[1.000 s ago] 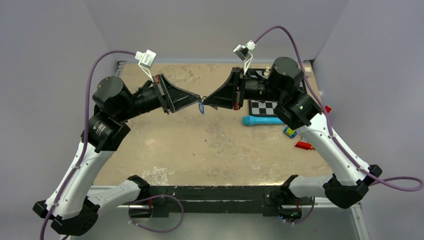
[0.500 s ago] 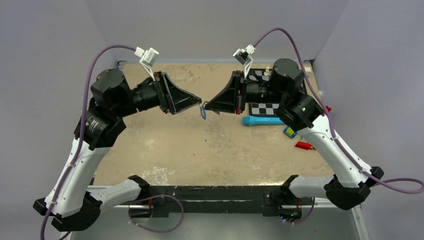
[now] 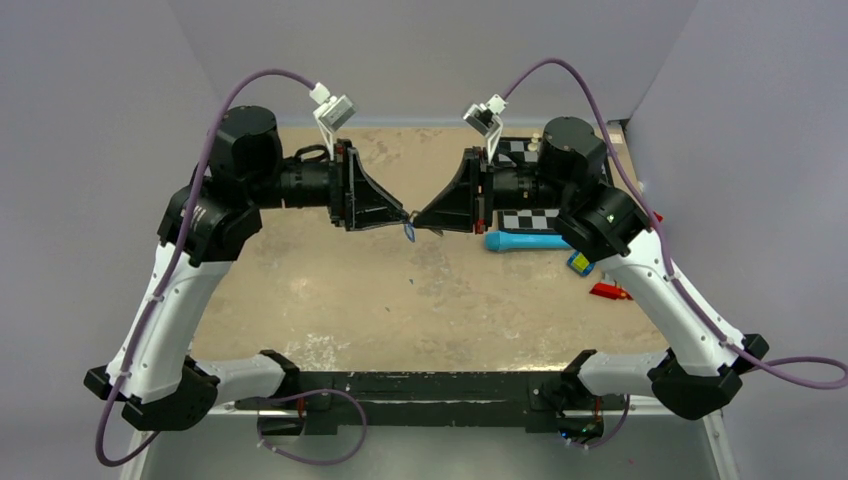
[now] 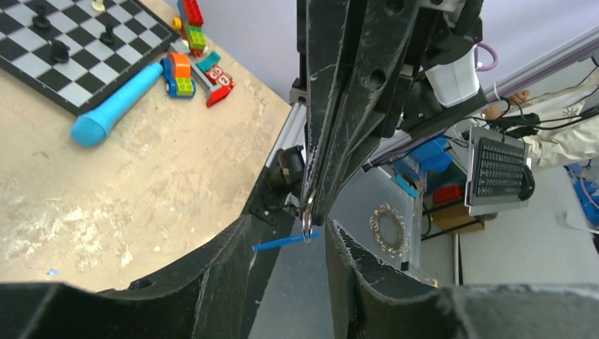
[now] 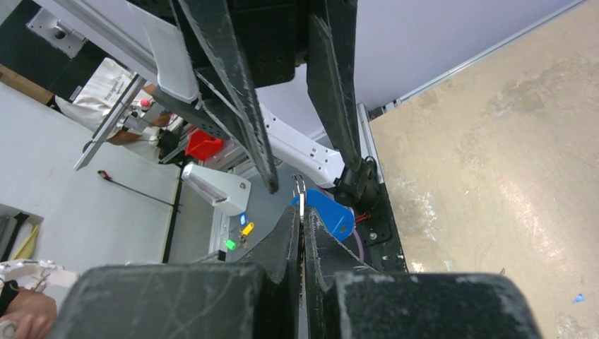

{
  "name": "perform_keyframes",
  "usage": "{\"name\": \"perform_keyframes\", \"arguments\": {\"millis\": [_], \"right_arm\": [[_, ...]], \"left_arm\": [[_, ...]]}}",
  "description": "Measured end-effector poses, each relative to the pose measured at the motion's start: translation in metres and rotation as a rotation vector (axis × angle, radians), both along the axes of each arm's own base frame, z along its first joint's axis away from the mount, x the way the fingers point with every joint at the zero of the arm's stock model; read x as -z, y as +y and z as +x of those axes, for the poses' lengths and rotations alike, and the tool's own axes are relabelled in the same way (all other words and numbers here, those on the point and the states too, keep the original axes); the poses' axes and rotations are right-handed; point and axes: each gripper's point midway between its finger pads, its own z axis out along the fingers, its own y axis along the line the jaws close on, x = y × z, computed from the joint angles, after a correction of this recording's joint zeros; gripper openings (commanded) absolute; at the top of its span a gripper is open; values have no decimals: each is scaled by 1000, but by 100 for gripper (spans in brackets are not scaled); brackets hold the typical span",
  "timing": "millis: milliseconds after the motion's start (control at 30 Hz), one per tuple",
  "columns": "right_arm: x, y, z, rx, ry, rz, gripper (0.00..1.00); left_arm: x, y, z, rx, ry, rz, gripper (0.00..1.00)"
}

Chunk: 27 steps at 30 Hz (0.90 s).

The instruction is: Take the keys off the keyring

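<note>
My right gripper [image 3: 418, 221] [image 5: 302, 212] hangs above the middle of the table, shut on the keyring [image 5: 300, 186], a thin metal ring that sticks out past its fingertips. The bright blue oval piece of the keys [image 5: 329, 212] [image 3: 410, 232] dangles from that ring. In the left wrist view the ring [image 4: 306, 227] sits just under the right fingertips, with the blue piece [image 4: 281, 244] edge-on. My left gripper [image 3: 404, 217] [image 4: 293, 251] faces the right one tip to tip. It is open, one finger on each side of the ring and blue piece.
A chessboard [image 3: 535, 215] with pieces lies at the back right. In front of it are a long light-blue tube tool [image 3: 525, 241], a small blue-and-yellow block [image 3: 579, 263] and a red piece [image 3: 608, 292]. The table's near edge rail [image 3: 430, 385] runs below the grippers.
The left gripper has gone from shut to open. The left arm has turned its gripper, keeping its fingers by the ring. The right gripper holds still.
</note>
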Motion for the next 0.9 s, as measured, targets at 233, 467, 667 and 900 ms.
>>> {"name": "perform_keyframes", "arguments": {"millis": [233,467,667,900], "right_arm": [[-1,0,0,-1,-1,1,0],[-1,0,0,-1,-1,1,0],[-1,0,0,-1,-1,2,0],[-1,0,-1,-4,2,3,0]], "left_arm": [[12,-1,-6,41,29,19,40],[7,-1,-8,51,9,3,38],[4,-1,-7,50,-4,-8,32],[4,-3,-6,48,2,-15,26]]}}
